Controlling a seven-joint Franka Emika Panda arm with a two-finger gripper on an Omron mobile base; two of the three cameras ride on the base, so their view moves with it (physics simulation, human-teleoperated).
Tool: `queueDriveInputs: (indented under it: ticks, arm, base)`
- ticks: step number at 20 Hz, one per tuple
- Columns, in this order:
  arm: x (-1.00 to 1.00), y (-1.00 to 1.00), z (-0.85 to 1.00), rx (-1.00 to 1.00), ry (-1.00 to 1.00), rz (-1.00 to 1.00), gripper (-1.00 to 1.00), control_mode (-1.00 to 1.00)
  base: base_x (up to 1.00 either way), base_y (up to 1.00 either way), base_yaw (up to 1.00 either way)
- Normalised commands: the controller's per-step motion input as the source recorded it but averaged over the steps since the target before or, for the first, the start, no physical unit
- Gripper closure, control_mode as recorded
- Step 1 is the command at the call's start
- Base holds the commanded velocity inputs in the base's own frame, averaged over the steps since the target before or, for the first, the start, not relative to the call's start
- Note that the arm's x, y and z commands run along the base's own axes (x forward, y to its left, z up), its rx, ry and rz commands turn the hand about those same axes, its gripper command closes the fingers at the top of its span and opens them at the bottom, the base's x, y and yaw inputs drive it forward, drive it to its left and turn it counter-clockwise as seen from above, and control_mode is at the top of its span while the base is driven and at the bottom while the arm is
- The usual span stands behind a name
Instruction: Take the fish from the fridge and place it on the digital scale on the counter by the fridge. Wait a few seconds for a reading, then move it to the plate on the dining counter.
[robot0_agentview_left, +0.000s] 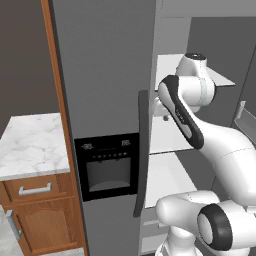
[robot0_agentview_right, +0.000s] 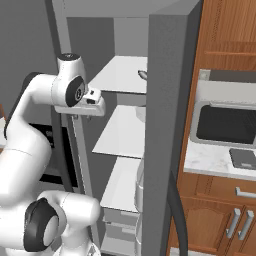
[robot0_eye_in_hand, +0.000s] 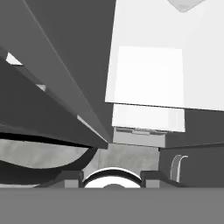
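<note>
One fridge (robot0_agentview_left: 107, 100) — two doors, one shut with a single black dispenser panel (robot0_agentview_left: 107, 165) and one dark handle (robot0_agentview_left: 142, 150). Three white shelves (robot0_agentview_right: 122, 132) inside. One microwave (robot0_agentview_right: 225, 120), one digital scale (robot0_agentview_right: 243, 158) — one marble counter (robot0_agentview_left: 30, 142) on each side.

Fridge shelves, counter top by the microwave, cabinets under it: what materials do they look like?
Fridge shelves: plain white, matte, likely plastic; could be frosted glass. Counter top: white marble look, grey veining. Cabinets: brown wood, visible grain, with metal-looking grey handles.
</note>
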Motion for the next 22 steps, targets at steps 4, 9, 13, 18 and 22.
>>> queueDriveInputs:
  ticks: [4, 9, 13, 18, 22]
  arm:
    - [-0.17, -0.28, 0.0, 0.0, -0.11, 0.0, -1.0, -1.0]
    - [-0.24, -0.46, 0.02, -0.02, -0.3, 0.0, -1.0, -1.0]
    - [-0.04, -0.29, 0.21, -0.13, -0.35, 0.0, -1.0, -1.0]
    - [-0.01, -0.22, 0.45, -0.17, -0.37, 0.0, -1.0, -1.0]
    - [0.0, -0.21, 0.63, -0.17, -0.27, 0.0, -1.0, -1.0]
  base:
    - [0.0, 0.0, 0.0]
    - [0.0, 0.0, 0.0]
    - [0.0, 0.0, 0.0]
    - [0.0, 0.0, 0.0]
    - [0.0, 0.0, 0.0]
